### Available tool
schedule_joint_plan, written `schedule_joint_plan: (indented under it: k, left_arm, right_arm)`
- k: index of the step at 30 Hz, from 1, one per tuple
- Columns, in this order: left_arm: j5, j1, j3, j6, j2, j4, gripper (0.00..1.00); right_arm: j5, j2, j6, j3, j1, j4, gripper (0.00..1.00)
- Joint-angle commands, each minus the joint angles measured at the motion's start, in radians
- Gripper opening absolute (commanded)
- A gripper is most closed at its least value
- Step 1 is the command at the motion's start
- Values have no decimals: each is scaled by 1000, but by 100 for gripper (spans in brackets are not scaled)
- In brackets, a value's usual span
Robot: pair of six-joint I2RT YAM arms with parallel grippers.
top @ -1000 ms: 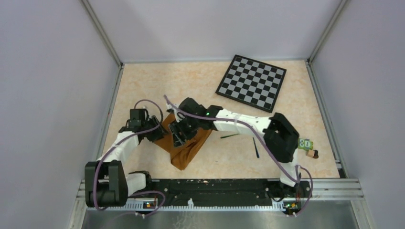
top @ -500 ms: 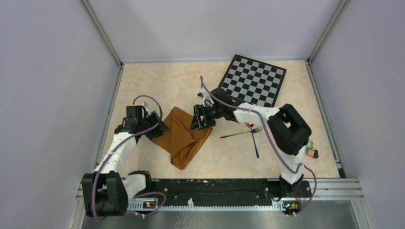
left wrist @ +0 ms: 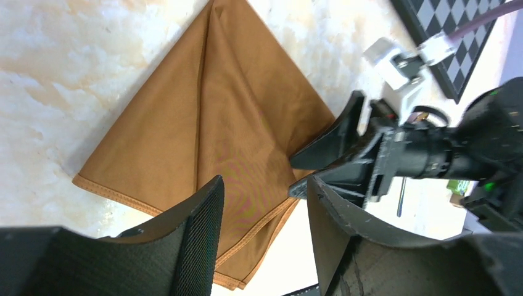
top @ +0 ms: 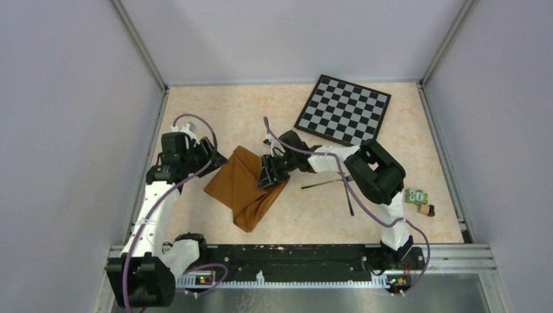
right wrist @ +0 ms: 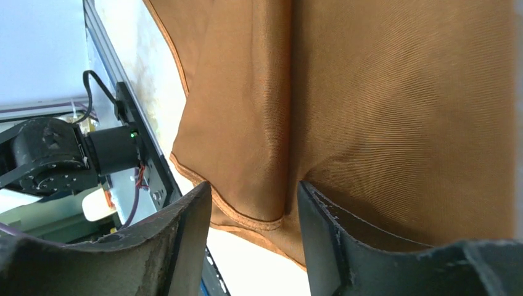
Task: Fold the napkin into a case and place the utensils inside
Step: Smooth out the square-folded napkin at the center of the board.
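From above, the napkin (top: 240, 187) lies left of centre as a loose, creased diamond, not yet a case. The fork (top: 321, 184) and spoon (top: 350, 203) lie at its 3 o'clock, well apart from it and close under the right arm. The left gripper (top: 214, 160) hovers at the cloth's 10 o'clock edge and the right gripper (top: 268, 175) at its 2 o'clock edge. The left wrist view shows its fingers apart with nothing between them and the cloth beneath. The right wrist view shows those fingers apart too, straddling a raised crease near the hem at 2 o'clock. The risk, I judge, is that closing there catches several layers. With nothing pinning the cloth, a pull would then drag the whole napkin instead of folding it. The right arm's swing could also knock the utensils.
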Motion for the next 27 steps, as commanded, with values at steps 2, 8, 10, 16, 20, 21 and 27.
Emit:
schedule_joint_plan:
  k: [2, 8, 10, 16, 20, 21, 27]
  left_arm:
    - [-28, 4, 87, 44, -44, -44, 58]
    - [-112, 4, 193, 62, -93, -117, 58]
    - [-175, 4, 228, 60, -130, -131, 59]
    - [-367, 4, 240, 41, -294, -100, 64]
    - [-319, 5, 215, 43, -263, -91, 67]
    - [-278, 4, 197, 48, -247, -73, 67]
    - [69, -5, 126, 70, -12, -22, 61]
  right_arm:
    - [-18, 37, 20, 59, 49, 70, 52]
    - [2, 29, 125, 141, 107, 122, 42]
    - [57, 54, 224, 216, 158, 137, 41]
    - [98, 225, 467, 452, 260, 327, 63]
    - [43, 152, 444, 367, 205, 253, 69]
    - [59, 107, 381, 323, 185, 185, 69]
    - [237, -123, 113, 63, 131, -98, 59]
